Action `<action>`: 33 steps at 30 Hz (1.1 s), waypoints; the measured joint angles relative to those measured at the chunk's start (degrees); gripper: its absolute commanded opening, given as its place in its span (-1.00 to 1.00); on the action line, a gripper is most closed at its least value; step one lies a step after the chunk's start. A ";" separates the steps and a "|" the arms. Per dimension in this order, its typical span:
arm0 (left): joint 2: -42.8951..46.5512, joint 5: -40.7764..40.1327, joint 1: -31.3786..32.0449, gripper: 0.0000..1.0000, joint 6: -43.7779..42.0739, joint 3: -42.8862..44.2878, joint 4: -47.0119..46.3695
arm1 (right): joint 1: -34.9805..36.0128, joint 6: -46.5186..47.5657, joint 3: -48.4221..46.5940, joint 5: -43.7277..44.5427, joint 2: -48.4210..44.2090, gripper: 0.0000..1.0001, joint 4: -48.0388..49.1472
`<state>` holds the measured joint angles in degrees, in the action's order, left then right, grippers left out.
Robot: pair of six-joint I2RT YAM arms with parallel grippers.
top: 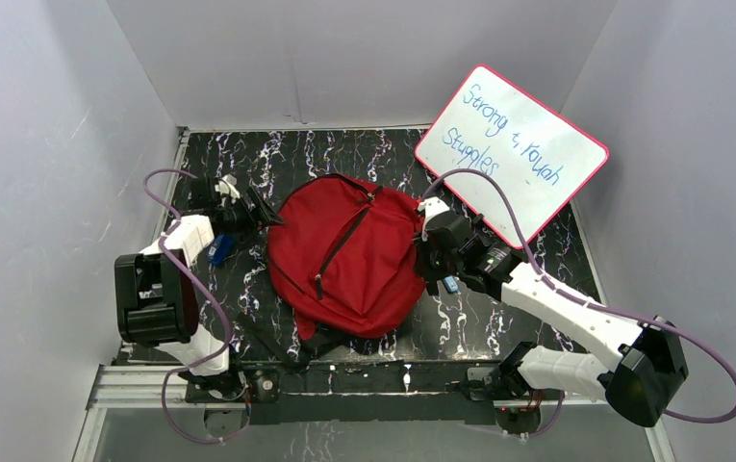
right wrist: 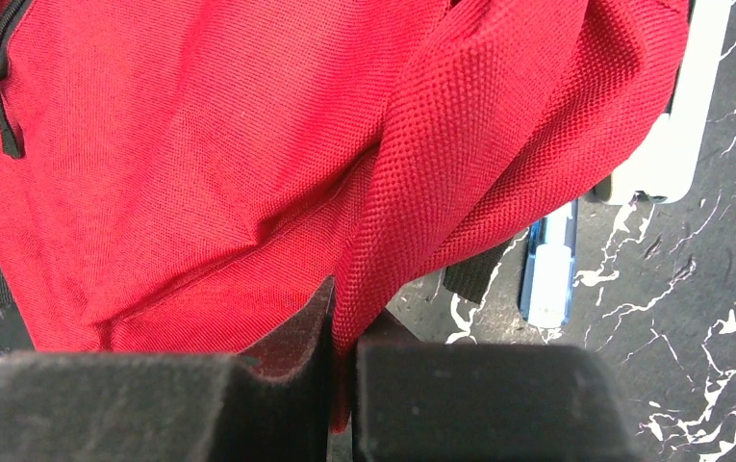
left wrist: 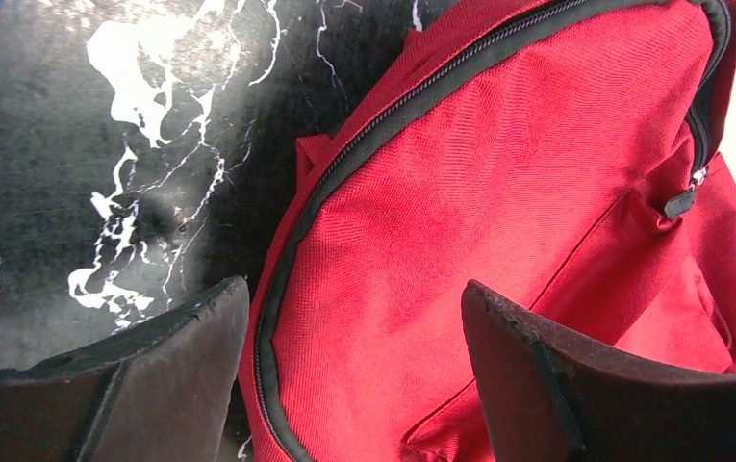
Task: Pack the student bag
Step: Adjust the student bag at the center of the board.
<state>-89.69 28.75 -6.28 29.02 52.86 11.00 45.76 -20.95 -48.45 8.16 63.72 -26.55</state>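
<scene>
The student bag (top: 349,255), a soft red backpack with dark zippers, lies flat in the middle of the black marbled table. At its left edge my left gripper (top: 256,214) stands open; in the left wrist view the two dark fingers straddle the bag's red fabric (left wrist: 498,183) and a zipper seam (left wrist: 277,318), with nothing pinched. My right gripper (top: 429,252) is at the bag's right edge, shut on a fold of the red fabric (right wrist: 431,192) that rises between its pads (right wrist: 287,346).
A whiteboard (top: 511,154) with a pink rim and blue writing leans at the back right. A small blue and white object (right wrist: 548,262) lies on the table beside the bag's right edge. Grey walls close in on three sides.
</scene>
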 measured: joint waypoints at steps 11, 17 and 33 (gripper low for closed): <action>-2.93 5.22 0.00 0.34 -0.04 -4.57 -6.29 | 0.00 -0.76 1.55 -0.83 -0.61 -0.75 1.07; -3.89 9.92 -0.02 0.15 0.50 -5.49 -9.29 | 0.00 -1.38 2.49 -0.94 -1.01 -0.74 1.46; -3.61 15.43 0.22 -1.00 0.72 -5.57 -11.96 | -0.04 -1.66 2.51 -1.27 -0.46 -0.74 1.38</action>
<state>-93.30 44.18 -6.07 29.74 47.29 -0.95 45.71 -22.61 -45.93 6.90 63.26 -25.17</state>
